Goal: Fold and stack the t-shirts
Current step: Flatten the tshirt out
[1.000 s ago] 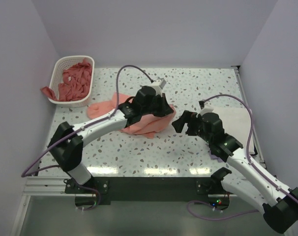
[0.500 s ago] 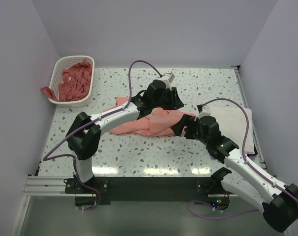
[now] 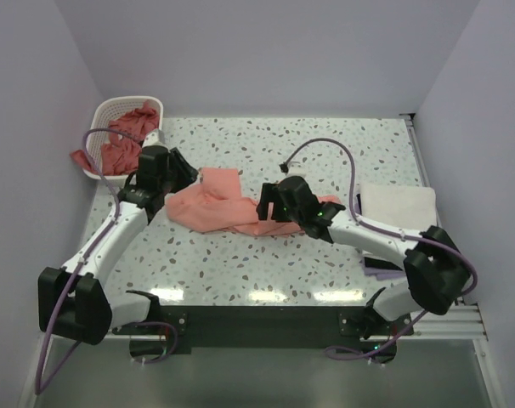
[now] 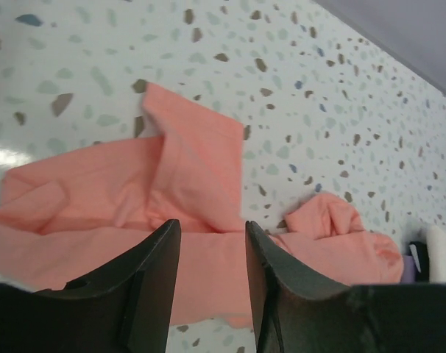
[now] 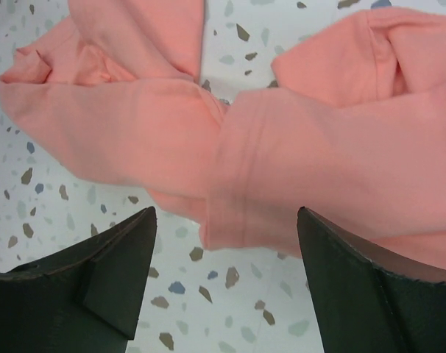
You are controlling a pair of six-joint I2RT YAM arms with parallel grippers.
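**Top external view: a loose salmon t-shirt on the table, both grippers spread above it**

The white lattice basket (image 3: 159, 117) sits at the table's far left corner. It holds a heap of salmon-pink t-shirts (image 3: 128, 136), and one piece of cloth hangs out over its left rim. To the right of the basket and a little nearer the arms, another salmon t-shirt (image 3: 217, 208) lies crumpled and partly folded on the speckled table (image 3: 342, 144). It stretches sideways away from the basket.

The left gripper (image 3: 179, 172) hovers just right of the basket, at the shirt's basket-side end. In the left wrist view its fingers (image 4: 146, 287) stand apart above the cloth, with nothing nipped between them.

The right gripper (image 3: 268, 202) is farther right of the basket, over the shirt's middle. The right wrist view shows its fingers (image 5: 112, 279) spread wide over a rolled hem, gripping nothing.

Far across the table from the basket, by the right edge, lies a folded white t-shirt (image 3: 398, 204).
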